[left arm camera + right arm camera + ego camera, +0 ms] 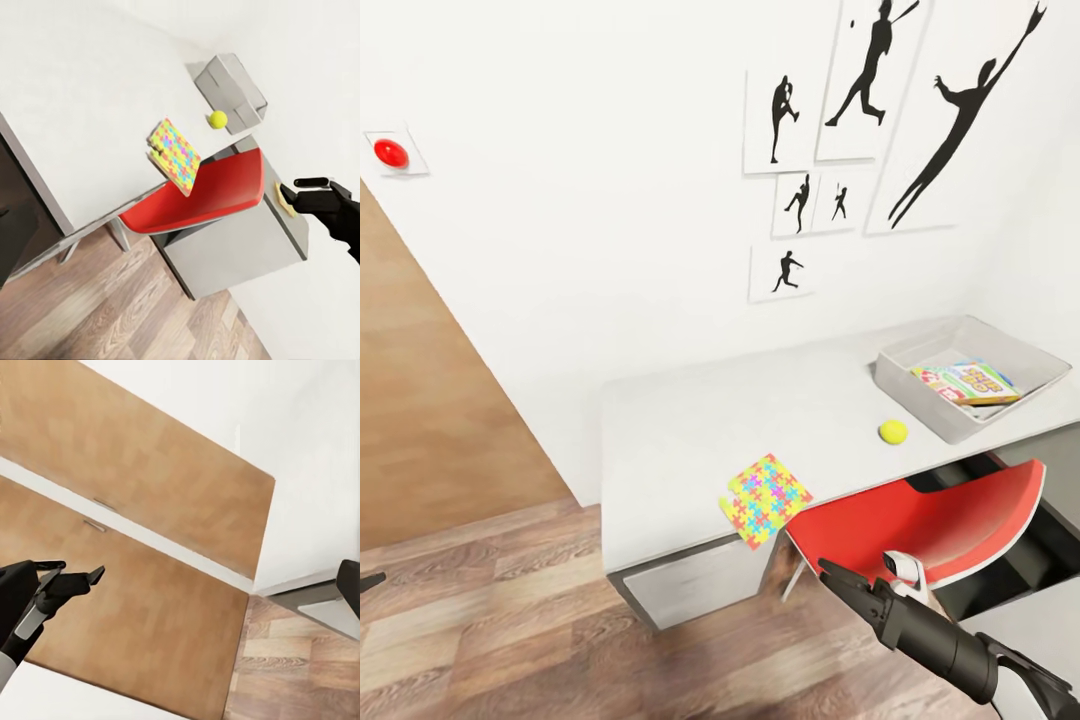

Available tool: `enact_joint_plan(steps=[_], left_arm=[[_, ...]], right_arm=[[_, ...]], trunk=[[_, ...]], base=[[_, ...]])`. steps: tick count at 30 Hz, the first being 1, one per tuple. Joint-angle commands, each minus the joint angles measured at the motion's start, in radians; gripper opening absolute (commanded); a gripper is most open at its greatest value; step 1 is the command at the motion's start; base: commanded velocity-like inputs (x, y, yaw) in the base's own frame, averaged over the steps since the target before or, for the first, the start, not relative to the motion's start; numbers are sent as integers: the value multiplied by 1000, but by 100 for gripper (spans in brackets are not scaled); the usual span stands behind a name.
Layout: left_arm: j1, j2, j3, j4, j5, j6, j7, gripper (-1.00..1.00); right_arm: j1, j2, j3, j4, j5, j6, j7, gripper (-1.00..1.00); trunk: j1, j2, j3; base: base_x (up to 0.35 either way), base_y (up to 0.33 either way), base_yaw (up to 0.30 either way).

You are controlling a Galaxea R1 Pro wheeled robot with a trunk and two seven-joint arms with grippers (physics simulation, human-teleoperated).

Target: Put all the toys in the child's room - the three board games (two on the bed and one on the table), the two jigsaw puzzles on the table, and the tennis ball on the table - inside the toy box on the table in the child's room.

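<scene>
While the right gripper (840,583) hangs empty (fingers apart), the puzzle (765,499) and ball (893,431) await boxing in the box (920,400).

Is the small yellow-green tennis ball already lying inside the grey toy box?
No, the small yellow-green tennis ball rests on the white table, just outside the grey toy box.

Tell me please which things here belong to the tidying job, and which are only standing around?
Belong to the job:
- jigsaw puzzle, at the table's front edge
- tennis ball, on the table
- toy box, with a board game already inside

Only standing around:
- red chair
- silhouette posters on the wall
- red button on the wall
</scene>
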Motion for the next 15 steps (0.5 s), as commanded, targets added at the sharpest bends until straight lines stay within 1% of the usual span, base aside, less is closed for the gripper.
enact_joint_plan(steps=[1,7,13,15], left_arm=[[1,0,-1,-1,2,12,-2,100],[1,-3,-2,-1,-3,15,-2,100],[1,-23,-3,-1,-6,20,-2,100],[1,-30,-6,-1,-7,21,-2,100]], right_arm=[[0,0,0,0,-7,7,-1,100],[0,0,1,-1,-6,6,0,100],[0,0,3,-1,-6,5,1,100],[0,0,4,-1,-5,4,2,100]], trunk=[[1,-2,0],[1,-2,10],[1,-2,20],[8,-16,17]], base=[[64,-12,0],[26,-5,0],[4,-1,0],[1,0,0]])
